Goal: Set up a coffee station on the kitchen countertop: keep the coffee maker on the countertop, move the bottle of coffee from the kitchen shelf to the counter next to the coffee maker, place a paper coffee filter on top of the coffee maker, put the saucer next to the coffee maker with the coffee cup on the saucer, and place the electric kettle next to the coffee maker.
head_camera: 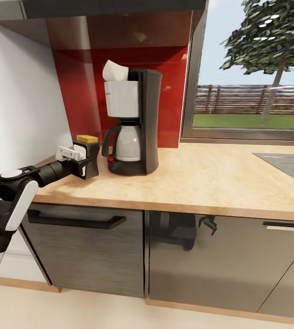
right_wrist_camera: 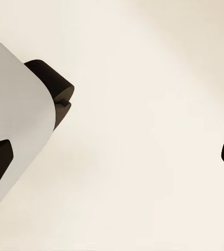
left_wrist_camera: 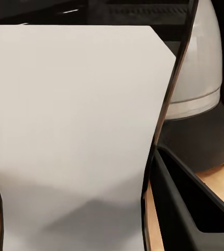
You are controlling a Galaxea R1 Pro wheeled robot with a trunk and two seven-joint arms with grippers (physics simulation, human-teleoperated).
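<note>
Left claw (head_camera: 86, 160) grips bottle of coffee (head_camera: 88, 147), seemingly touching coffee maker (head_camera: 133, 122).

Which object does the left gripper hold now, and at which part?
The left gripper is closed on the bottle of coffee, gripping its dark body below the yellow cap, beside the coffee maker.

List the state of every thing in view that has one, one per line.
coffee maker: upright on the countertop, carafe seated in it.
paper coffee filter: sticking up from the coffee maker's top.
bottle of coffee: upright beside the coffee maker, yellow cap on, between the left gripper's fingers.
left gripper: around the bottle.
cabinet fronts: closed.
</note>
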